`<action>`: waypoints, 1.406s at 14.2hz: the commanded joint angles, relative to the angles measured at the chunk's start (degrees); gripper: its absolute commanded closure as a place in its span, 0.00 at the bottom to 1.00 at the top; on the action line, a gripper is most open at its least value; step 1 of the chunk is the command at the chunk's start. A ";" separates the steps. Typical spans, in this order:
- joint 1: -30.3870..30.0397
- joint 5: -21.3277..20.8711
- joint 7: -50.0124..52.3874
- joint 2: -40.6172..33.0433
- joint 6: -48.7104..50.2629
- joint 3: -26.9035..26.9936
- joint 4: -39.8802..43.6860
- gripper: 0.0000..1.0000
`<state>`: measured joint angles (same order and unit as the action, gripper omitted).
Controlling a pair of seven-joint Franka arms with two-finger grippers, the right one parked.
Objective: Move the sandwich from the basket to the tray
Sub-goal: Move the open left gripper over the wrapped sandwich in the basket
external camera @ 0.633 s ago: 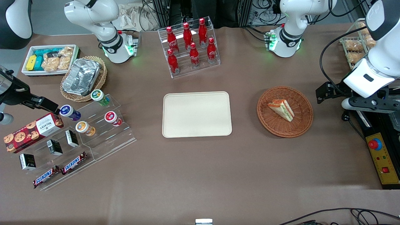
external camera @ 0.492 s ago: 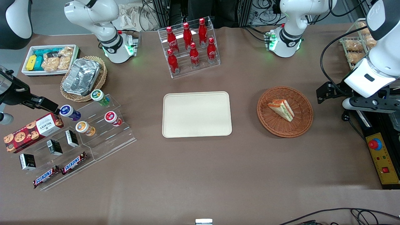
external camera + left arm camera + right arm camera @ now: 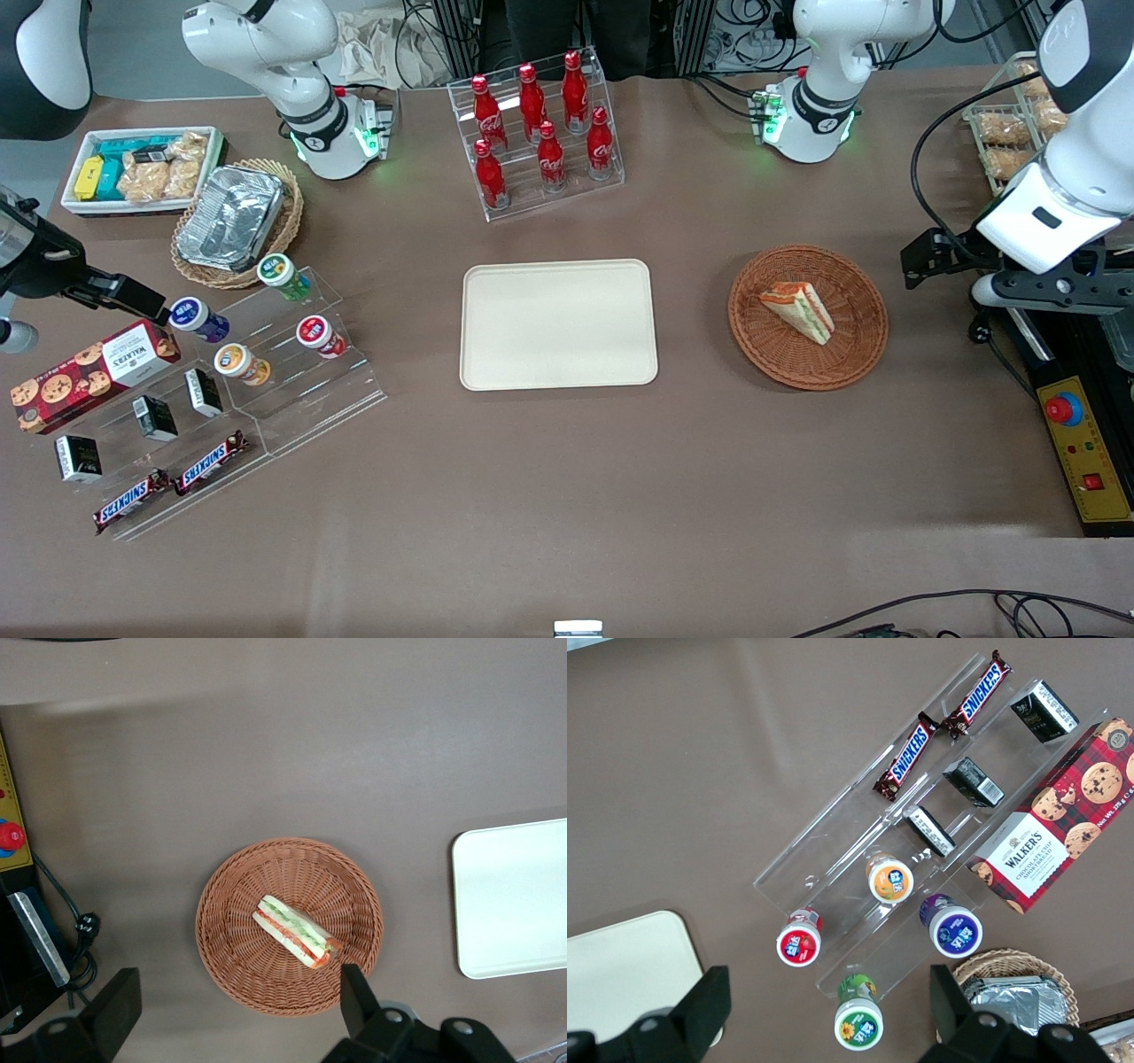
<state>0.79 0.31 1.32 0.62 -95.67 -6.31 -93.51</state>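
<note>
The gripper (image 3: 239, 1014) is hanging spread wide, high above the basket (image 3: 221, 943); the sandwich (image 3: 297, 931) is lying inside it, below the fingers; the tray (image 3: 514, 899) is sitting well off sideways; descending off-centre risks snagging wicker or crushing bread.

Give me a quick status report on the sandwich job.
Gripper open, high above the basket, holding nothing. Sandwich lies in basket. Tray bare, nothing between them.
</note>
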 commanded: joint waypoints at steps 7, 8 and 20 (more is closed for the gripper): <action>-0.26 -0.14 28.88 -7.11 5.76 0.16 -6.23 0.00; -0.09 -0.14 31.70 -8.08 5.58 0.07 -8.43 0.00; 3.61 2.31 52.38 -17.32 -19.36 -1.43 -39.37 0.00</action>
<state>4.34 1.01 51.71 -12.53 -109.70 -7.76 -125.61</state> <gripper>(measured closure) 0.000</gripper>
